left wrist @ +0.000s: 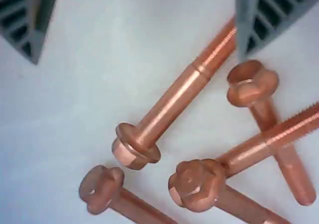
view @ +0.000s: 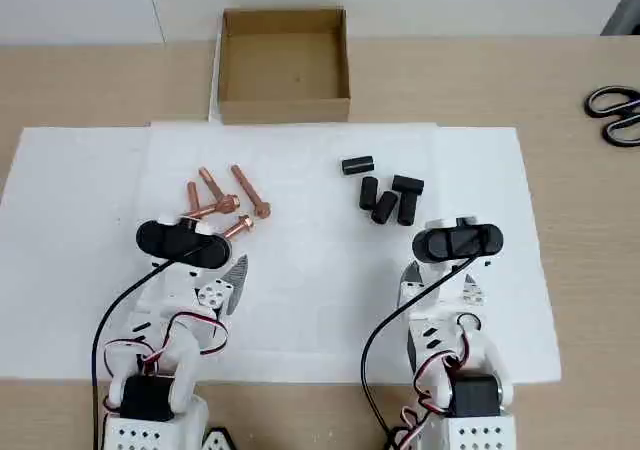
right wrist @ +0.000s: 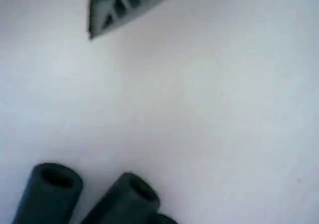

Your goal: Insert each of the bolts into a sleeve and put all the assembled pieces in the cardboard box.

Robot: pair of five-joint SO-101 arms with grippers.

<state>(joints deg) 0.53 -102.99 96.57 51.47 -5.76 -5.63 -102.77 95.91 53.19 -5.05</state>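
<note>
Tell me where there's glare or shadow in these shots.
High view: even light, a bit shaded inside the box. Left wrist view: pale sheen streaks along the bolts, faint shadows beneath. Right wrist view: the sleeves look matte, no glare.

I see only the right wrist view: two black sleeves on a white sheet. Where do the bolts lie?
Observer: The bolts lie clustered on the white sheet, on the left arm's side.
Operator: Is something in the box?
Observer: No, the cardboard box beyond the sheet is empty.
Operator: Does the left arm hold a bolt?
Observer: No, the left fingers are open above the bolts, holding nothing.
</note>
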